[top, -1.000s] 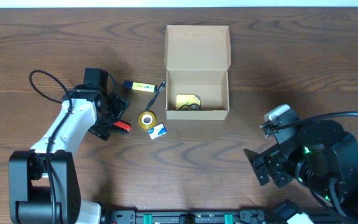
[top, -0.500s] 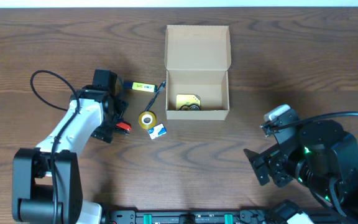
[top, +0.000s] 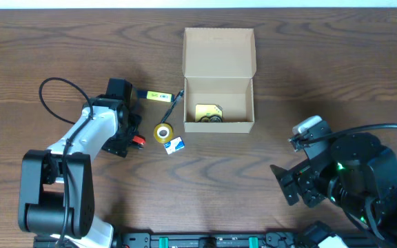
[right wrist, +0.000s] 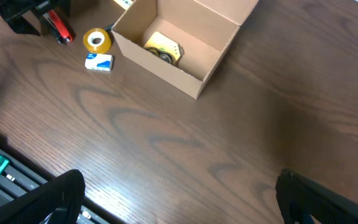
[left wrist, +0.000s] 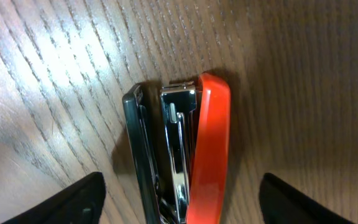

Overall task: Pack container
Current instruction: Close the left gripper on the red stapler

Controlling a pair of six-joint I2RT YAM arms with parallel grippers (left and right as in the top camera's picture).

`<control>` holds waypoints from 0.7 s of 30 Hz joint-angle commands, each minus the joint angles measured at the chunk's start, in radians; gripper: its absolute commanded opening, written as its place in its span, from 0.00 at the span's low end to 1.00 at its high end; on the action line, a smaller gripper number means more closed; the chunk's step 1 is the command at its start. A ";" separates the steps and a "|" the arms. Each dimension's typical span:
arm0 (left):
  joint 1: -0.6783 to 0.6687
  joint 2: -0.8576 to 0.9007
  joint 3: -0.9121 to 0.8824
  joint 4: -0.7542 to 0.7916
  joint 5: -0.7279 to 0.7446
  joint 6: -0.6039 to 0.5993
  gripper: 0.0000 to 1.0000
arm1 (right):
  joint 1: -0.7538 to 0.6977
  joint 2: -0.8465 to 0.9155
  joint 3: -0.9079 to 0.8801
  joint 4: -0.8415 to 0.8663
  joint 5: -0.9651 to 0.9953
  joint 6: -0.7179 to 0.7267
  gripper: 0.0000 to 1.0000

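Note:
The container [top: 219,127] is a tan cardboard box at the table's far middle. Its flap lid stands open at the back, and a yellow item with dark rings [top: 209,114] lies inside. A red and black stapler [left wrist: 194,155] lies on the wood to the left of the box. My left gripper [left wrist: 182,208] straddles the stapler, open, with a gap between each finger and the stapler's sides. In the overhead view only the stapler's red tip [top: 138,141] shows past that gripper [top: 128,135]. My right gripper [right wrist: 182,202] hangs open over bare wood at the near right, holding nothing.
A yellow tape roll [top: 163,132] and a small blue-and-white box [top: 176,145] lie between the stapler and the container. A yellow-green stick [top: 154,96] and a thin black cord [top: 178,98] lie by the box's left wall. The left arm's cable [top: 54,93] loops at the left.
My left gripper has slid right over the stapler, and its jaws have narrowed a little around it. The right arm has not moved.

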 commanded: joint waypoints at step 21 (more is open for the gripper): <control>-0.002 0.086 -0.008 0.026 0.045 -0.002 0.55 | -0.016 -0.002 -0.001 0.001 0.000 0.014 0.99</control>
